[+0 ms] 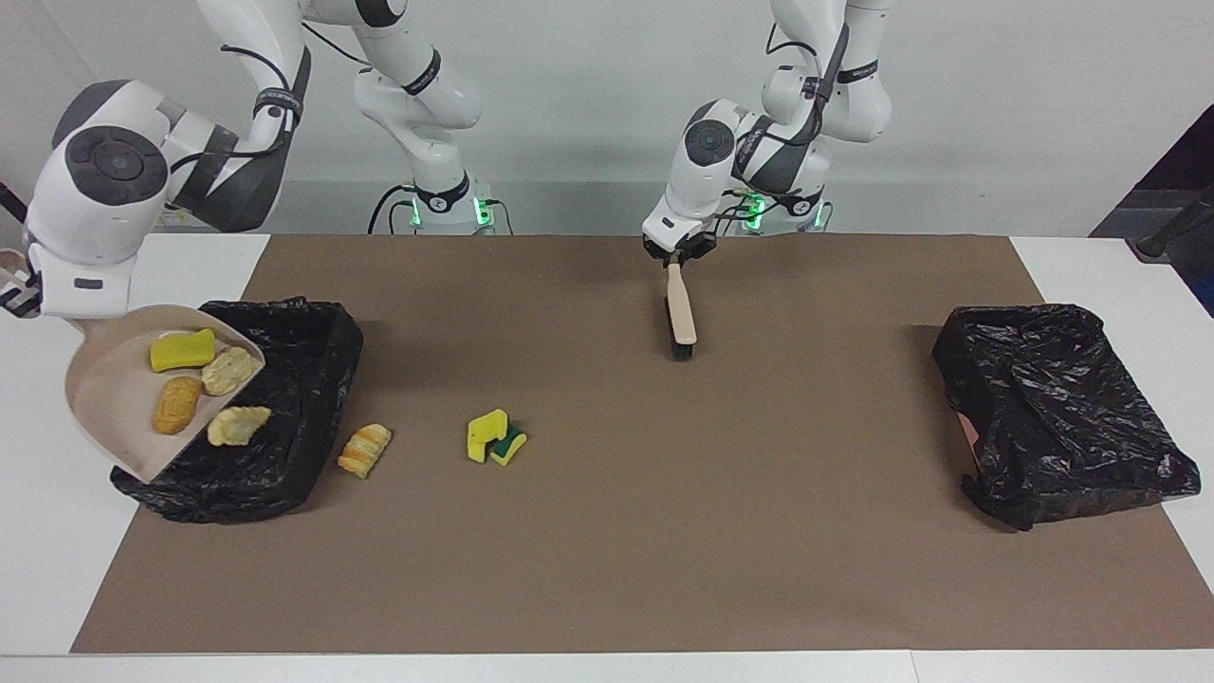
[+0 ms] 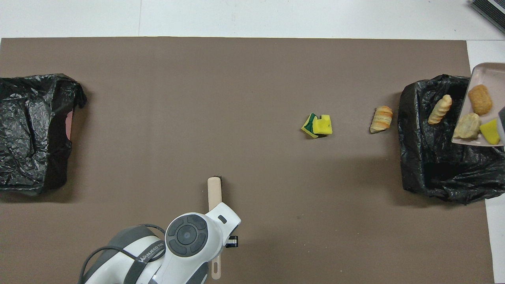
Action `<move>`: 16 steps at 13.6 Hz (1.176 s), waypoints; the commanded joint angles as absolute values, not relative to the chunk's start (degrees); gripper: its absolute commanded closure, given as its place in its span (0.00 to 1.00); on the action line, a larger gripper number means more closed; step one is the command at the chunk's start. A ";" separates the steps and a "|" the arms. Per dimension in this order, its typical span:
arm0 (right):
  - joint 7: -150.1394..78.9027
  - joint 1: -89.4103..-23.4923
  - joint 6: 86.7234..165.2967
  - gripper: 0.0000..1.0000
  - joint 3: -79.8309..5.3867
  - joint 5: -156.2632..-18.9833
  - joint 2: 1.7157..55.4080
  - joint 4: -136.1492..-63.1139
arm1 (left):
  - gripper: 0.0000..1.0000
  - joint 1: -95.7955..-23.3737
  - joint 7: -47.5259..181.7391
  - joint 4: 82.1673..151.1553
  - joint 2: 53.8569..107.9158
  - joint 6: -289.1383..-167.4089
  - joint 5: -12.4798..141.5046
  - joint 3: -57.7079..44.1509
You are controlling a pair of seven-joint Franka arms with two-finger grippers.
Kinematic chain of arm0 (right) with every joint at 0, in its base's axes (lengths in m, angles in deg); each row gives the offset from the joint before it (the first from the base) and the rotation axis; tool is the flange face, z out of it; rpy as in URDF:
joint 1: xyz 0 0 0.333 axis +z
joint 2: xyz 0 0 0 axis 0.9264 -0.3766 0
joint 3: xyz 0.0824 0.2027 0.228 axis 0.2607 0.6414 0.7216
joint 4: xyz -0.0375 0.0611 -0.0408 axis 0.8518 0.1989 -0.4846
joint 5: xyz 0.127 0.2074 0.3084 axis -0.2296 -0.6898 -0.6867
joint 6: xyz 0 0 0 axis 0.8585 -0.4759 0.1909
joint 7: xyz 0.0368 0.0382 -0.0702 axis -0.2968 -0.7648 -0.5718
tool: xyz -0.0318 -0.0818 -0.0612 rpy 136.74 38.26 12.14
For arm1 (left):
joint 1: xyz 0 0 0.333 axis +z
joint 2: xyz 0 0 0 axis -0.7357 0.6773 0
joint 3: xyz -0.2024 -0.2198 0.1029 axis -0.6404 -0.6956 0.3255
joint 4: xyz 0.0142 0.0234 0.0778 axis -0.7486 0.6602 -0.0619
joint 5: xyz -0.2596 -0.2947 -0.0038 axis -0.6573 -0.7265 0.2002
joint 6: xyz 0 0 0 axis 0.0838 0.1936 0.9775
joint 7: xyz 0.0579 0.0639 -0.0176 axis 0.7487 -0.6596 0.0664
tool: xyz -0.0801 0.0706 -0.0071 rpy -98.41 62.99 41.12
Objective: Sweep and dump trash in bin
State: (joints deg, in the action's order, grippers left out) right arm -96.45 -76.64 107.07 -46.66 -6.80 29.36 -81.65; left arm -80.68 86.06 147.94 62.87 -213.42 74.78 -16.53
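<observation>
The trash (image 1: 194, 384) was sliding off the dustpan (image 1: 109, 417) the right end effector (image 1: 21, 285) gripped, tilted over the bin (image 1: 285, 417), while the left end effector (image 1: 675, 254) pinched the brush (image 1: 680, 313) on the desk (image 1: 664, 522).

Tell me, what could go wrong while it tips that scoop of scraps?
The dustpan tilts over the edge of the black bin, so sliding scraps might miss it. A croissant piece and a sponge lie on the mat unswept, and could be forgotten.
</observation>
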 commanded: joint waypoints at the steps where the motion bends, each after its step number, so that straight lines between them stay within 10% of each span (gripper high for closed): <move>1: -94.86 -75.09 105.97 1.00 -46.53 -2.12 30.46 -82.36 | 0.15 -81.29 85.67 148.71 62.91 -214.96 73.83 -15.70; 2: -94.94 -74.56 105.45 1.00 -46.45 -0.19 30.46 -82.28 | 0.00 -81.21 85.94 148.44 63.09 -214.78 73.83 -15.62; 16: -101.62 -68.32 106.23 1.00 -45.92 17.23 31.07 -82.63 | 0.00 -57.58 83.76 134.04 63.27 -208.39 84.90 -15.18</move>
